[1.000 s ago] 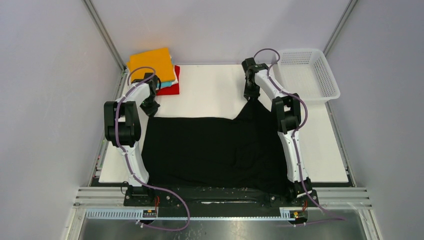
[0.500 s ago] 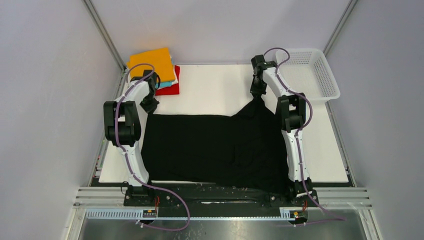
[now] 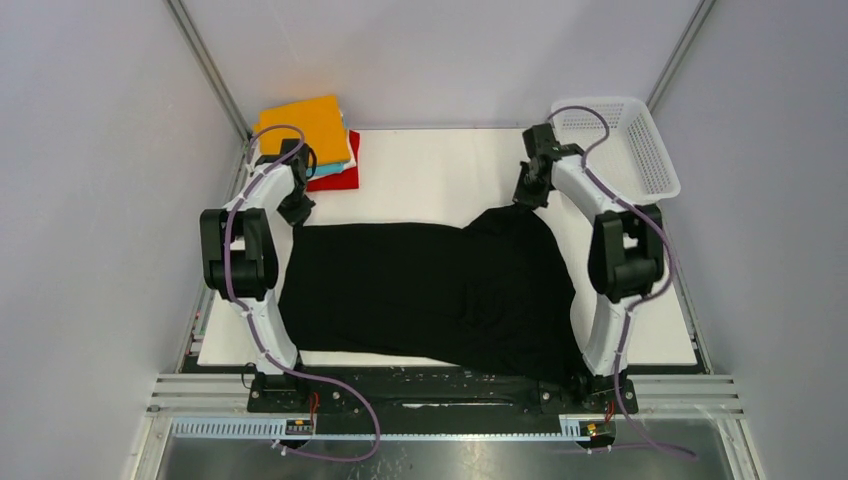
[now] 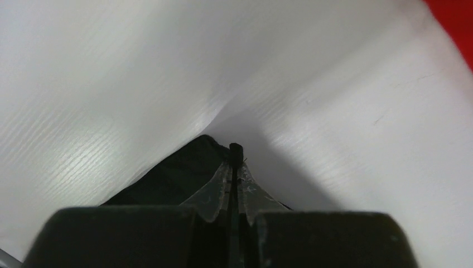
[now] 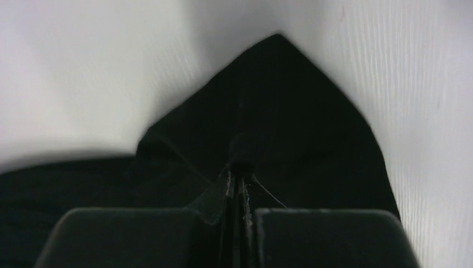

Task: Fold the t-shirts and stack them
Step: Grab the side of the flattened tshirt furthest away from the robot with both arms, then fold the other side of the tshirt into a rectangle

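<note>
The left pincer (image 4: 235, 162) is closed tight on the black shirt (image 3: 430, 290) at its far left corner. The right pincer (image 5: 240, 174) pinches the far right corner.

Both arms far forward, left claw (image 4: 235, 168) and right claw (image 5: 240, 178) tightly closed.

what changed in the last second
The right pincer clamped shut on the far right corner of the black shirt and swung right, toward the basket, dragging that corner along; the shirt's near edge slid away from the arm bases. The left pincer stayed shut on the far left corner, barely shifting. The folded stack and basket stayed put.
</note>
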Controlling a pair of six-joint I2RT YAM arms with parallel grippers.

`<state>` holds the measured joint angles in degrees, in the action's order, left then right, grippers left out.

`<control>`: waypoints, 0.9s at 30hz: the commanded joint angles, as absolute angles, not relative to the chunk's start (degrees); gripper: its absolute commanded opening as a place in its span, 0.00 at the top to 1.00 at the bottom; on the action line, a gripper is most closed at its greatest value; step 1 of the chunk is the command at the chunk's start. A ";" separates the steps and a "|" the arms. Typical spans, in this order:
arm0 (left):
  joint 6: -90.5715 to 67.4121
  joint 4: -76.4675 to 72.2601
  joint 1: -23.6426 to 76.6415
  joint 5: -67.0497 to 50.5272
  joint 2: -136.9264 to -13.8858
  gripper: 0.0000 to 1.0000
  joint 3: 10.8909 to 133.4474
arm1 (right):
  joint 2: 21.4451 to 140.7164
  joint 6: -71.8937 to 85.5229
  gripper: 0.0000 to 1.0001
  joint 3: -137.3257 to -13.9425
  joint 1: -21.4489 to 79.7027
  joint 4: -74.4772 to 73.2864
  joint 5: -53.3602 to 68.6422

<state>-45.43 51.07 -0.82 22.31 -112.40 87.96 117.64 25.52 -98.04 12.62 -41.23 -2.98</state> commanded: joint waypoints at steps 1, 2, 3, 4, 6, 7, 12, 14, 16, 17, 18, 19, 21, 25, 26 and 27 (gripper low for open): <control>-45.18 48.55 -1.37 22.88 -106.86 1.00 84.12 | 104.03 27.77 1.00 -82.69 12.72 -33.14 1.60; -45.11 47.83 -1.36 22.69 -106.04 1.00 82.61 | 101.67 27.99 1.00 -79.68 12.93 -32.80 2.25; -45.09 47.55 -1.40 22.52 -105.25 1.00 81.65 | 99.15 28.23 1.00 -76.67 13.11 -32.49 2.54; -45.09 47.16 -1.46 22.60 -104.53 1.00 80.69 | 96.96 28.59 1.00 -74.05 13.36 -32.37 2.55; -45.09 46.88 -1.83 22.70 -102.90 1.00 79.07 | 90.85 29.46 1.00 -68.44 14.06 -32.15 2.75; -45.01 46.42 -2.01 22.62 -101.75 1.00 78.09 | 88.35 30.20 1.00 -65.88 14.35 -32.10 2.76; -44.70 44.38 -3.95 20.76 -97.90 1.00 74.29 | 75.48 32.76 1.00 -55.81 16.00 -36.07 1.13; -44.29 43.54 -4.52 19.58 -96.75 1.00 73.21 | 70.19 33.94 1.00 -53.02 17.16 -38.06 0.90; -43.99 42.98 -4.70 18.83 -96.14 1.00 72.56 | 65.19 35.26 1.00 -50.32 18.55 -39.36 1.48; -43.91 43.01 -4.70 18.46 -95.95 1.00 72.25 | 62.94 35.72 1.00 -49.18 19.25 -40.43 1.72; -43.80 42.91 -4.72 18.12 -95.78 1.00 71.98 | 60.96 36.25 1.00 -48.27 19.92 -41.57 1.69; -43.70 42.73 -4.79 17.90 -95.73 1.00 71.71 | 59.12 36.74 1.00 -47.50 20.43 -42.92 1.67; -43.75 42.73 -4.89 17.48 -95.19 1.00 70.94 | 55.15 38.18 1.00 -46.11 21.57 -45.34 1.91; -43.77 42.41 -5.01 17.18 -93.44 1.00 68.99 | 50.13 40.33 1.00 -44.45 23.61 -48.06 2.82; -43.77 42.35 -5.01 17.22 -92.87 1.00 68.50 | 49.05 41.20 1.00 -44.27 24.17 -48.84 2.86; -43.79 42.24 -4.98 17.30 -92.33 1.00 67.97 | 48.03 41.91 0.99 -44.03 24.70 -49.46 3.05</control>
<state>-44.38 43.86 -4.60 17.82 -96.42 69.60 51.72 37.82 -44.84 22.61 -44.73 2.11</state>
